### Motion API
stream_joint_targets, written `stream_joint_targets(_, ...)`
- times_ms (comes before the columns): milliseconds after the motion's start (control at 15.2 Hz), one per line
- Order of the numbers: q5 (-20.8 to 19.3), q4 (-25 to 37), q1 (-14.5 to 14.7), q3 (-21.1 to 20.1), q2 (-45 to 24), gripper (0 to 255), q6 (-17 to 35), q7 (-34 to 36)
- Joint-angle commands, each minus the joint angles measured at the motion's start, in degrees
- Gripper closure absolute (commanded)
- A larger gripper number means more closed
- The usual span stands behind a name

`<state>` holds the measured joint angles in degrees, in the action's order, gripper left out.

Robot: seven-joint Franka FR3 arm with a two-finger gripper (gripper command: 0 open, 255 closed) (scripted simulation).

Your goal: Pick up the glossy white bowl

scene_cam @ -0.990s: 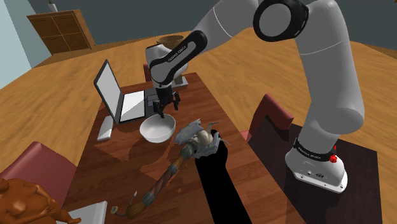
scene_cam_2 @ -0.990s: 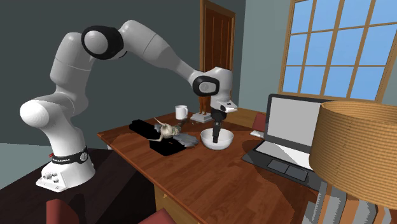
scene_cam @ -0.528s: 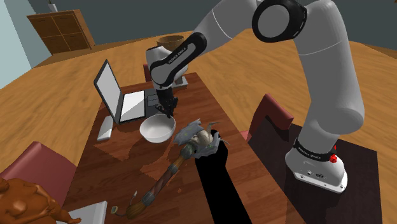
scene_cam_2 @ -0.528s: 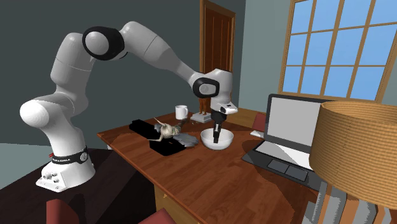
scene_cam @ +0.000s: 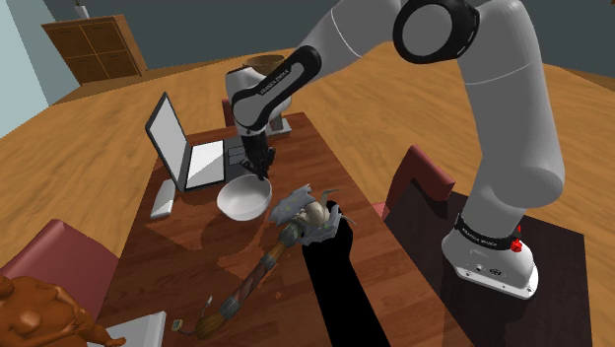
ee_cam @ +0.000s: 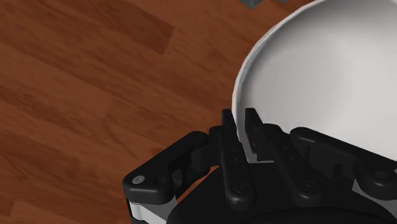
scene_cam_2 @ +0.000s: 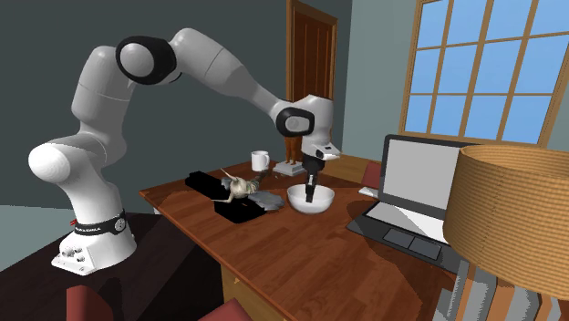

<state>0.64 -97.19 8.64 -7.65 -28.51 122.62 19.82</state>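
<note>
White bowl [scene_cam: 242, 202] was set on the table [scene_cam: 313, 158], near the edge carrying the laptop [scene_cam: 185, 148]. Its rim was clasped between the narrowed fingers of the gripper [ee_cam: 240, 124]. The bowl's centre lay off to one side of the grip, so tilting under a lift was judged likely.

I saw the bowl [scene_cam: 243, 202], plain glossy white, round and empty, sitting upright just beside the laptop [scene_cam: 185, 148], off the side edge of its keyboard.
</note>
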Motion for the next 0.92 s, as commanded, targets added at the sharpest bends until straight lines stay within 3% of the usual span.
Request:
stream_joint_targets(0,0.05,0.59,-0.02,-0.04,0.60,255,-1.19,0.04)
stream_joint_targets(858,0.40,4.09,-0.17,-0.26,4.16,255,-8.22,0.21)
